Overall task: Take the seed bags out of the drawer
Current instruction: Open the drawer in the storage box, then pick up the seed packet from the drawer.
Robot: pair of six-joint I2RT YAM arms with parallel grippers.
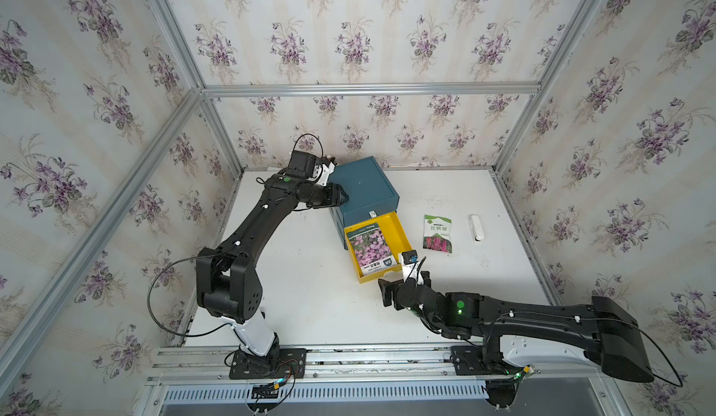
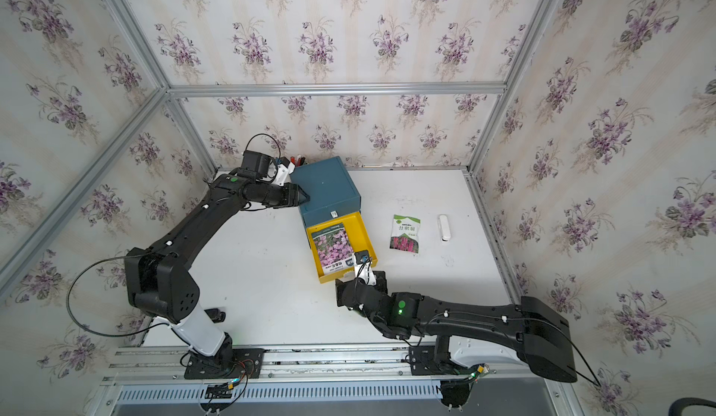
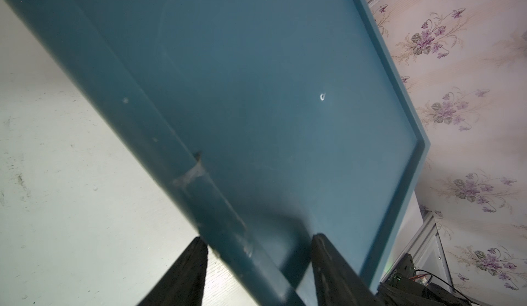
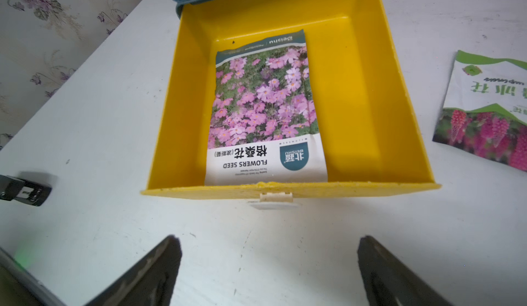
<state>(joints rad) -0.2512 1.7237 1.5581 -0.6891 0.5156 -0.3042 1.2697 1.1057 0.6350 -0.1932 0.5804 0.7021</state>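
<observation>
Nearest lens, records right gripper (image 4: 268,241) spread, empty, before yellow drawer (image 4: 399,90), left gripper (image 3: 259,241) clamped on blue cabinet (image 3: 256,90) edge; judges seed bag (image 4: 265,105), flat inside, light, floppy, slick; advises pinching its white end.

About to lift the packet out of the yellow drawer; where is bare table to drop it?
Widest: table between left arm and yellow drawer. Also right of the blue cabinet, behind the loose seed bag and white stick. Crowded: the drawer's front, where the open right gripper sits, and the narrow drawer-to-bag gap.
</observation>
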